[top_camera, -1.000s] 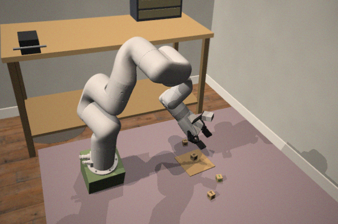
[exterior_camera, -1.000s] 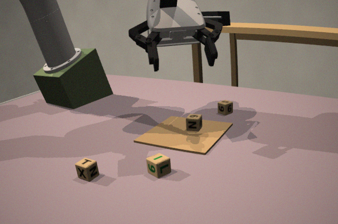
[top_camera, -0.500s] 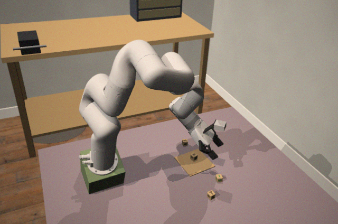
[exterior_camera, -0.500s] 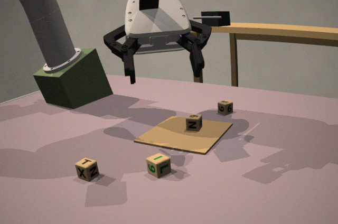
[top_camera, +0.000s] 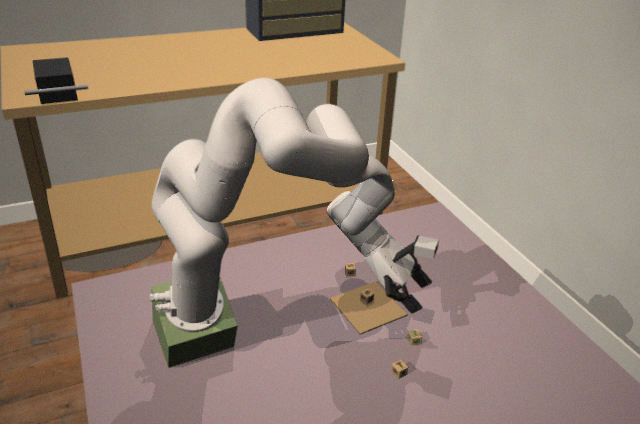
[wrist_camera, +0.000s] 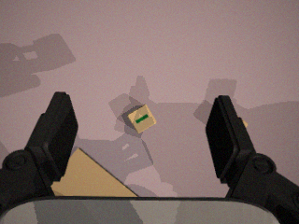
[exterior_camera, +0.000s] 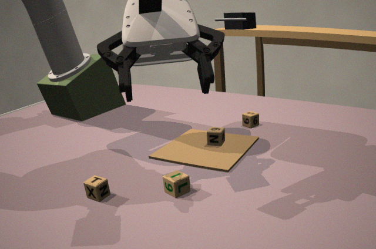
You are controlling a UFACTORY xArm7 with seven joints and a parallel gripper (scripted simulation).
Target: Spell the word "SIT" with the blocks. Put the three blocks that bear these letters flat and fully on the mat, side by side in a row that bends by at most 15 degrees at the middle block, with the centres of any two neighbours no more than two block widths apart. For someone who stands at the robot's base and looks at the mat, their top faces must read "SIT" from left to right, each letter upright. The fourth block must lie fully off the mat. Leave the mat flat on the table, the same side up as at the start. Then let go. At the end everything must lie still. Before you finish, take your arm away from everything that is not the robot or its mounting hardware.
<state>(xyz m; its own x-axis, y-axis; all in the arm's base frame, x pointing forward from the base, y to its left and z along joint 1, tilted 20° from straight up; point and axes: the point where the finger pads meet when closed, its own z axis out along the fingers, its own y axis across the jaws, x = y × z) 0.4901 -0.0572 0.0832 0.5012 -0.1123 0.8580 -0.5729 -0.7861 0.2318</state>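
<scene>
I block: upright on the pink floor covering, just off the mat's edge, its green bar facing up (top_camera: 415, 337) (exterior_camera: 176, 184) (wrist_camera: 142, 119)
Gripper (top_camera: 419, 293) (exterior_camera: 167, 96) (wrist_camera: 142, 110): fingers spread wide, nothing between them, held above the floor covering
Step in hand: probably lining up over the I block for a pick
Wrist turn: the block's sides sit askew to the pads, so a small twist to square them should stop it spinning as they close
Descent: best straight down once centred, halting short of the floor covering, then a gentle, even squeeze
Mat (top_camera: 356, 318) (exterior_camera: 188, 156) (wrist_camera: 89, 179): a corner pokes in near one finger in the wrist view; worth keeping the tips off it
6 block (top_camera: 367, 296) (exterior_camera: 215, 136): sits on the mat and must leave it, ideally before the row is laid
S block (top_camera: 350, 269) and T block (top_camera: 399, 369) (exterior_camera: 96, 188): both off the mat
I block from gripper: below the fingertips, near the middle of the gap in the wrist view, touching neither finger
</scene>
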